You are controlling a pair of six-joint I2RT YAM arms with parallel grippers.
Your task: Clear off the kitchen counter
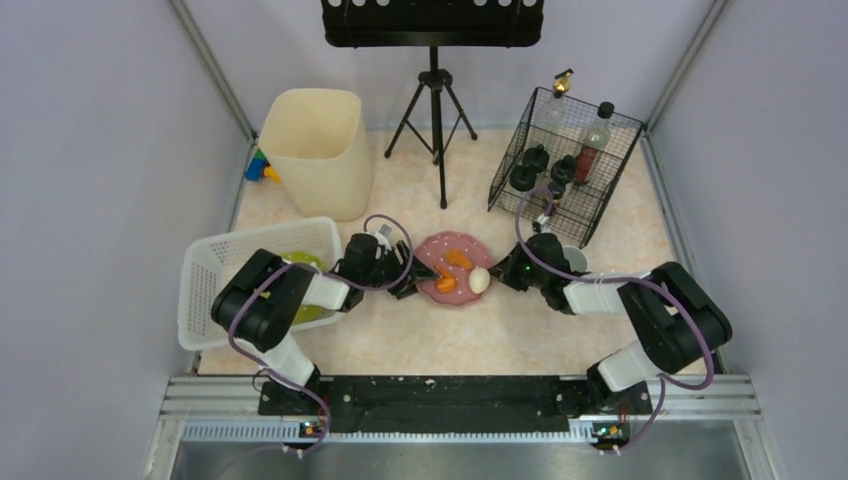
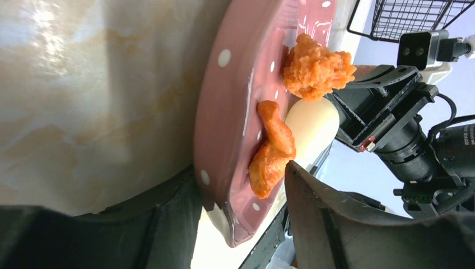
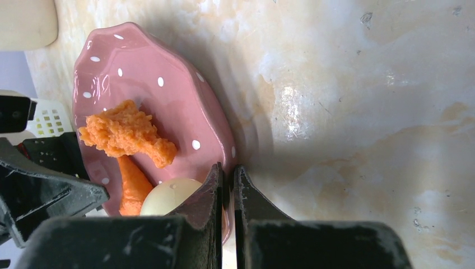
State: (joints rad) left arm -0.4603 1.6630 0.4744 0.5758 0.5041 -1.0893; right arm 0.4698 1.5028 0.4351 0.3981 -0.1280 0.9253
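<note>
From above, your left end effector and right end effector flank the pink plate, which lies between them on the surface. At the left wrist, the fingers are spread astride the plate's rim: one is under it and the inner one stands apart from it, with orange fried pieces just ahead. At the right wrist, the fingers are pressed together, pinching the rim, with an egg just beside them.

Left arm and right arm: black joints, white links, looping purple cables; left pincer and right pincer are black.
</note>
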